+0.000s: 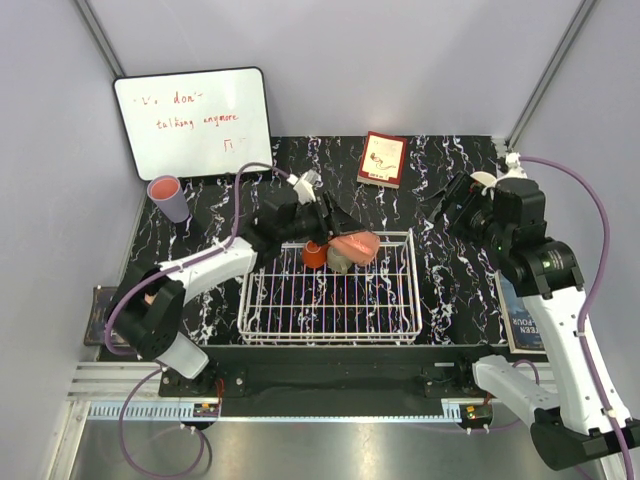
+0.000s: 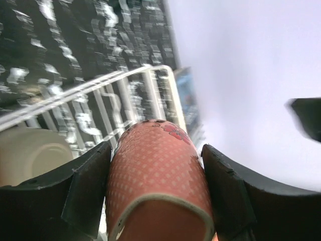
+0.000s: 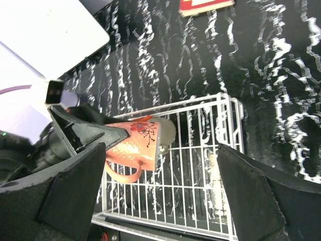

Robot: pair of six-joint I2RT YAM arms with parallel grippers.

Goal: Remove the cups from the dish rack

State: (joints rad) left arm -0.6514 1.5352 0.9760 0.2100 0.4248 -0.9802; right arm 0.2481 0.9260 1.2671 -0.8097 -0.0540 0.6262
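My left gripper [image 1: 338, 228] is shut on a salmon-pink flowered mug [image 1: 357, 245] and holds it on its side over the far edge of the white wire dish rack [image 1: 330, 320]. In the left wrist view the mug [image 2: 158, 170] sits between both black fingers [image 2: 228, 191]. An orange-red cup [image 1: 314, 255] and a grey-olive cup [image 1: 340, 262] lie in the rack under it. My right gripper [image 1: 453, 205] is open and empty, right of the rack. Its view shows the mug [image 3: 135, 140], the grey cup [image 3: 169, 131] and the rack [image 3: 200, 201]. A lavender tumbler [image 1: 169, 198] stands on the table at the far left.
A whiteboard with red writing [image 1: 195, 120] leans at the back left. A red book [image 1: 383, 158] lies at the back centre, and a blue book [image 1: 516, 318] at the right table edge. The table has a black marbled top.
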